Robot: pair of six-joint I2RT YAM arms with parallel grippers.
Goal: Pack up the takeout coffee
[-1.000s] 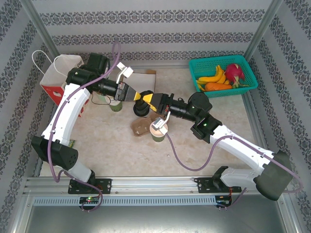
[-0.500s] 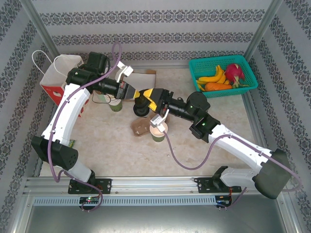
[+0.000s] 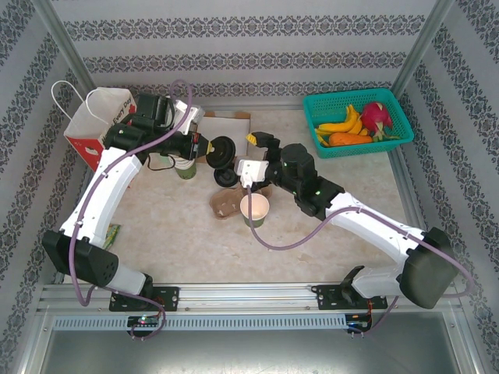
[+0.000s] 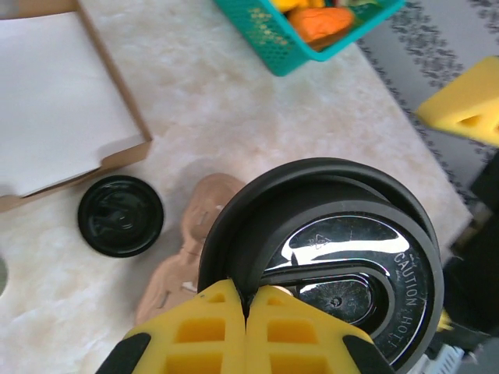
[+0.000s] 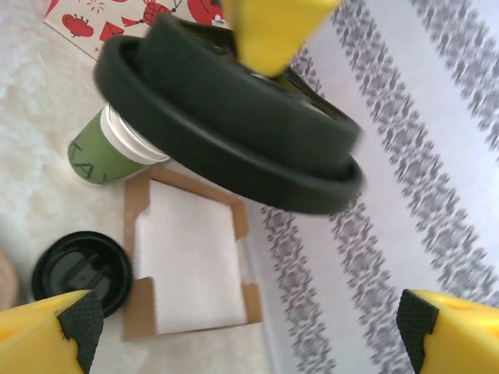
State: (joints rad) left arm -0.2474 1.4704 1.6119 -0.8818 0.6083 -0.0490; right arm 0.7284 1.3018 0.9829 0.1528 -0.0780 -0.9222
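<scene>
Noted left gripper (image 4: 245, 308) clamped on the rim of the black lid (image 4: 343, 257), held aloft; right gripper (image 5: 248, 326) spread wide, holding nothing, just beside it. Found coffee cup (image 3: 255, 208) upright and uncovered on the table (image 3: 179, 226), nearward and rightward of the lid, closer to the right arm (image 3: 366, 226).

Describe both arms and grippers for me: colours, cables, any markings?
The left arm and right arm have white shells with black joints. A purple cable runs along each, and a small white camera sits at each wrist. The left gripper has yellow fingers with square moulded pockets; the right gripper has yellow ones faced with black pads. No markings are legible.
</scene>
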